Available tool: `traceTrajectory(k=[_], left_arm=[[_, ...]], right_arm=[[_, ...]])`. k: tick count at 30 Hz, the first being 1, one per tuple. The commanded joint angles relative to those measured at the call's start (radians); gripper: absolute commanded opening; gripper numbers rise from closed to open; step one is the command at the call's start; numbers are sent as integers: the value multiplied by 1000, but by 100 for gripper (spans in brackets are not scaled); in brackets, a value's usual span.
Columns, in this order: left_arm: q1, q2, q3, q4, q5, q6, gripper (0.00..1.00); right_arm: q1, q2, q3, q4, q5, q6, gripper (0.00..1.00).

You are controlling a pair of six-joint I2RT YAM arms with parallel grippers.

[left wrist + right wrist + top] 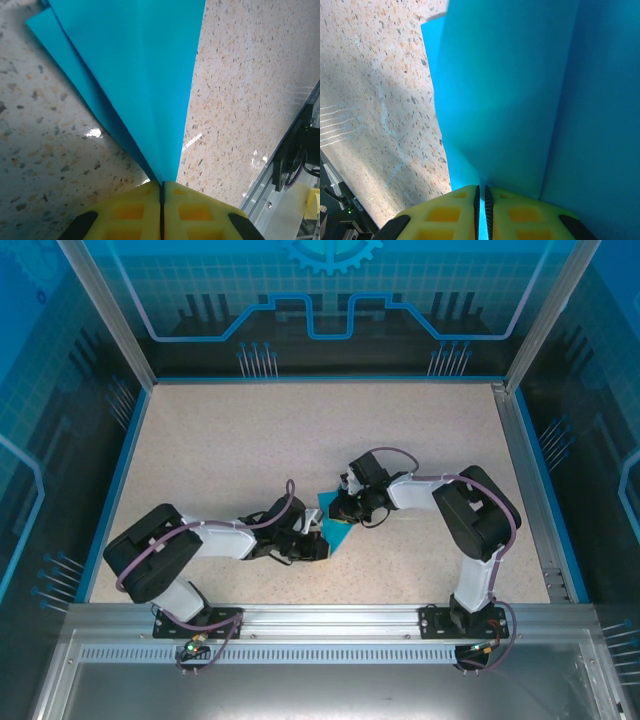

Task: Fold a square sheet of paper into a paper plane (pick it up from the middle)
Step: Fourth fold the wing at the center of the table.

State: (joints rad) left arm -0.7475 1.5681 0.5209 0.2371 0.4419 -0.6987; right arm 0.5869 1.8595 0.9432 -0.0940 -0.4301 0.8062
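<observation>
left claw (161, 186): yellow pads pressed flat together, pinching the narrow tip of the paper plane (150, 75). the blue paper fans out straight ahead of the jaws and widens away from them, with a centre crease running up from the pinch and a second layer peeking out to the left. right claw (481, 189): pads closed to a hair's gap with a sliver of blue between them, so it grips the same paper by another edge. ahead of it the paper rises as a broad panel, a sharp fold line off to the right of the jaws. from above, the two claws sit nose to nose with the paper between them, low over the table (240, 440). judged step: setting a fold while both ends are held, the plane only half made. to do it well, use the left pinch as a firm anchor on the tip and let the right claw carry its edge along the crease line without drawing the claws apart. thin paper held at two points will likely buckle or tear if the pull goes off-line, so line the layers up before pressing. around: speckled table to either side of each claw, and a metal rail (257, 192) with cabling off to the right of the left claw, well apart from the paper. main hindrance, as i read it, is the two wrists crowding each other.
</observation>
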Motion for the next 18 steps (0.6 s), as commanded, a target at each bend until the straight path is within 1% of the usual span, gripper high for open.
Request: traceTrajectory(k=[1, 3, 6, 8, 11, 16, 18], left_arm=[[-25, 23, 24, -55, 33, 54, 9], [-26, 32, 30, -68, 40, 63, 11], [-28, 18, 27, -78, 35, 61, 19], [-28, -12, 18, -92, 20, 55, 26], [-27, -74, 1, -105, 6, 39, 31], [-21, -194, -15, -144, -61, 12, 31], [-9, -239, -18, -140, -73, -4, 33]], right_arm=[[17, 38, -32, -73, 42, -16, 15], [17, 39, -33, -73, 42, -17, 15], [18, 38, -31, -78, 45, -19, 15], [17, 37, -30, -79, 45, -21, 15], [18, 36, -32, -78, 47, -21, 15], [18, 29, -34, -81, 47, -26, 15], [17, 27, -35, -80, 50, -27, 15]])
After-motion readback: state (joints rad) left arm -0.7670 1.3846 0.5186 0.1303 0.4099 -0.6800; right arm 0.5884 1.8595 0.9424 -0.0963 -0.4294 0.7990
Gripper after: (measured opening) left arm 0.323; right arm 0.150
